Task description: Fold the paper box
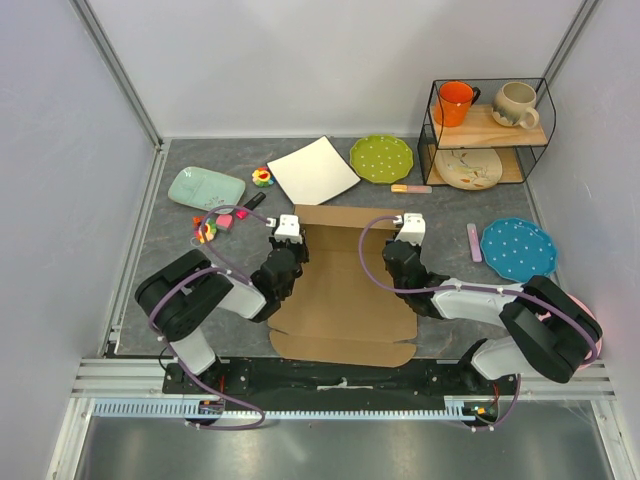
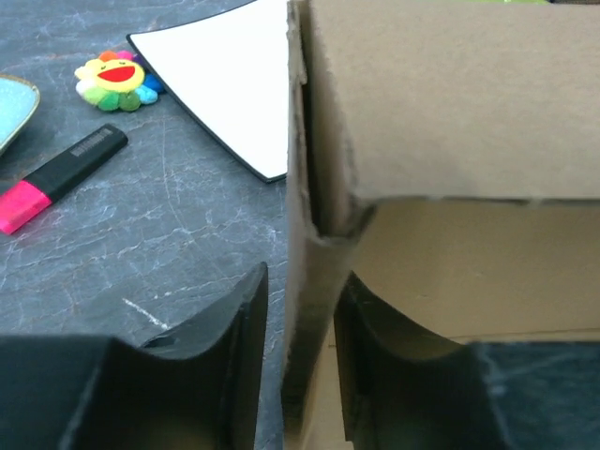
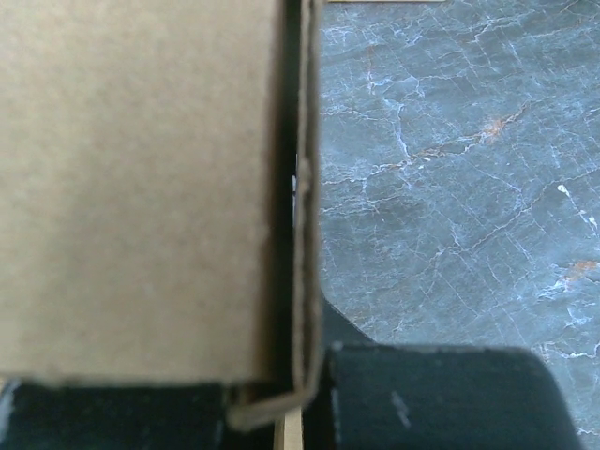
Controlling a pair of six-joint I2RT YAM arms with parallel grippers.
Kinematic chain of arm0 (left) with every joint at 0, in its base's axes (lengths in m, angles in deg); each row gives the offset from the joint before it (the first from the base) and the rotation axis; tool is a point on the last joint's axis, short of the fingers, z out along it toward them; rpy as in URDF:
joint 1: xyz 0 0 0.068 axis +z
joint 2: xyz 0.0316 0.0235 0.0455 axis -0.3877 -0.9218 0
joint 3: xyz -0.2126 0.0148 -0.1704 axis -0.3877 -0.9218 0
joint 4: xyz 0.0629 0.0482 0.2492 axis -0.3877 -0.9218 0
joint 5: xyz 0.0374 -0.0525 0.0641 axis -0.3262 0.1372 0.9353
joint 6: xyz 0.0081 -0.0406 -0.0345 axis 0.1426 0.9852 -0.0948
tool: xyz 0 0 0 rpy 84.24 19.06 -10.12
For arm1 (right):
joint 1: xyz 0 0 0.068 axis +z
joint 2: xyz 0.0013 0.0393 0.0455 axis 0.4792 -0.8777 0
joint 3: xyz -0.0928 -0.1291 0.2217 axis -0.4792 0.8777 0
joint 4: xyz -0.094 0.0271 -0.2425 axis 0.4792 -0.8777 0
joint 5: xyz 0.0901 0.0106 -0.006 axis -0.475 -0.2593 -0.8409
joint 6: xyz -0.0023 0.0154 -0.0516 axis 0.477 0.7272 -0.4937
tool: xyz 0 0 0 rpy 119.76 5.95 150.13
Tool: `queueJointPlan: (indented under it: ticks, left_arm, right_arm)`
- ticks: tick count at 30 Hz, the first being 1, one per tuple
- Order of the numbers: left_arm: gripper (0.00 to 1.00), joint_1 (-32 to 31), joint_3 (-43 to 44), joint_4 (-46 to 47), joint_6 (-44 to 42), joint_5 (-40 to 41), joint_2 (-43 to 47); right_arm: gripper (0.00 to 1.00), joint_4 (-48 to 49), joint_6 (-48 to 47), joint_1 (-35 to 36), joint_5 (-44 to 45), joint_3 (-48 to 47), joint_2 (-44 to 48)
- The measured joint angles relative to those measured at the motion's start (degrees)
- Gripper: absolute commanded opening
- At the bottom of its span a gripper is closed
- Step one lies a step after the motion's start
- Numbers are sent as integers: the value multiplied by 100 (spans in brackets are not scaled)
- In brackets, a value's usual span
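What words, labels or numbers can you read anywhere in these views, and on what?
None can be read.
The pink marker has faint marks on its black barrel, too blurred to read.
The cardboard box is plain brown, with no print on any side that shows.

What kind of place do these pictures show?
Most likely a robot lab test cell: an aluminium frame with white panels encloses the table, the left arm and right arm are bolted at its edge, and a wire shelf holds an orange mug.
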Motion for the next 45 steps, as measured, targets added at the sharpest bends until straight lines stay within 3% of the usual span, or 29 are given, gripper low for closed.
queueJointPlan:
  ticks: [6,13,14,17,18,20,29,33,36,41,45]
  left_arm:
    - [52,0,-35,-457,208,-4,243]
    - [43,0,-98,-911,376,-28,352]
    - [41,0,-79,-1073,402,-28,356]
    - [16,0,-7,-1508,509,-31,356]
    - [3,-2,11,-1587,553,-35,354]
    - [2,-15,48,-1692,605,50,352]
    - [2,-70,140,-1703,699,319,243]
    - [40,-92,136,-1716,789,431,249]
    - [50,-74,76,-1875,903,538,289]
    - [52,-59,57,-2299,979,629,608]
    - [42,-59,57,-2487,979,590,754]
  right_arm:
    - [0,4,-4,4,-26,0,0]
    - [0,22,-11,7,-76,0,0]
    - [0,22,-11,7,-79,0,0]
    - [0,31,-13,7,-105,0,0]
    - [0,39,-15,11,-129,0,0]
    - [0,46,-33,22,-144,0,0]
    - [0,55,-48,22,-186,0,0]
    - [0,68,-50,22,-221,0,0]
    - [0,68,-52,22,-225,0,0]
    - [0,70,-48,22,-227,0,0]
    - [0,74,-37,22,-251,0,2]
